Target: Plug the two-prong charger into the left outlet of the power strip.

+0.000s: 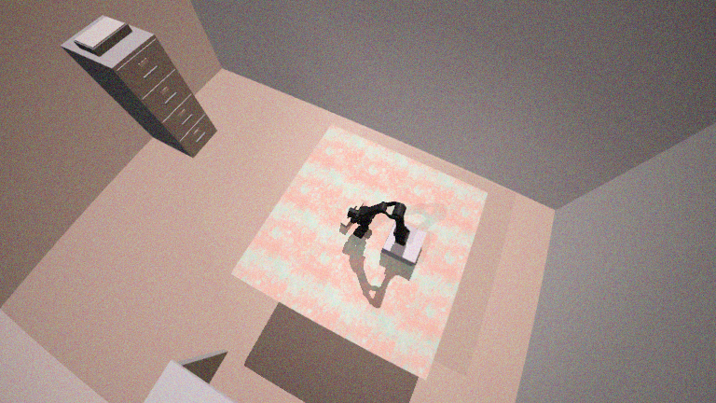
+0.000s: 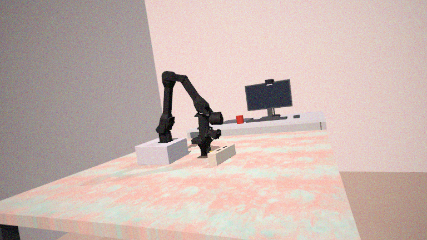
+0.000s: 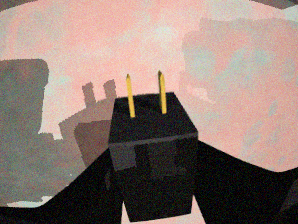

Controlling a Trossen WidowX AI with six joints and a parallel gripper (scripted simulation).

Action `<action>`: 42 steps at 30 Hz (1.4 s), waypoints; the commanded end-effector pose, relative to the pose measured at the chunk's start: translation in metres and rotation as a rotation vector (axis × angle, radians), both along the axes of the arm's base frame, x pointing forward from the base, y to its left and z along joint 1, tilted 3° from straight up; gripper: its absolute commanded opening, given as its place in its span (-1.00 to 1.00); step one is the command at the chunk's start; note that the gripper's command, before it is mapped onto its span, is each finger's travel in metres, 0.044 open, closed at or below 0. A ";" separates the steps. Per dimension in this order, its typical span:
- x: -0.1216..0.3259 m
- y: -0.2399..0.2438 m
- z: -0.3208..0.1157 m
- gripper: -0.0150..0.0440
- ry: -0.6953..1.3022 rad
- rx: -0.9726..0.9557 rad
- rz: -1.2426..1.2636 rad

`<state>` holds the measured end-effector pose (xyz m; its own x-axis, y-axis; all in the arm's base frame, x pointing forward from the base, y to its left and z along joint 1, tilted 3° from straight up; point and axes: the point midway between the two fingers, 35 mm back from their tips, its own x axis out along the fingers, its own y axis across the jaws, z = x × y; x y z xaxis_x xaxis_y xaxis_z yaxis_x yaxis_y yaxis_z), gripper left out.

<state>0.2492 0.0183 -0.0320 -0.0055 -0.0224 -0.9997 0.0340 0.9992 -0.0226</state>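
My gripper [image 1: 360, 233] [image 2: 204, 153] [image 3: 150, 146] is shut on the black two-prong charger [image 3: 153, 122], low over the table beside the near end of the power strip. In the wrist view the charger's two gold prongs [image 3: 131, 97] [image 3: 162, 95] point away from the gripper, with table surface beyond them. A small yellow bit shows at the strip's near end in the exterior view. The beige power strip [image 1: 343, 228] [image 2: 223, 155] lies on the table, dark slots on its top; the arm partly covers it in the top view. The strip is not recognisable in the wrist view.
The arm stands on a pale box [image 1: 413, 245] [image 2: 152, 153] on the pink and mint table [image 1: 309, 270] [image 2: 179, 203], close to the strip. Behind stands a desk with a monitor [image 2: 268, 95] and a red cup [image 2: 239, 119]. A drawer cabinet [image 1: 159, 95] stands away from the table.
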 end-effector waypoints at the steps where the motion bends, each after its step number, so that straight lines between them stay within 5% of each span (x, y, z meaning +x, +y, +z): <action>1: 0.006 -0.001 0.000 -0.49 -0.004 0.005 -0.017; 42: 0.050 -0.009 0.001 -0.49 -0.008 0.008 -0.079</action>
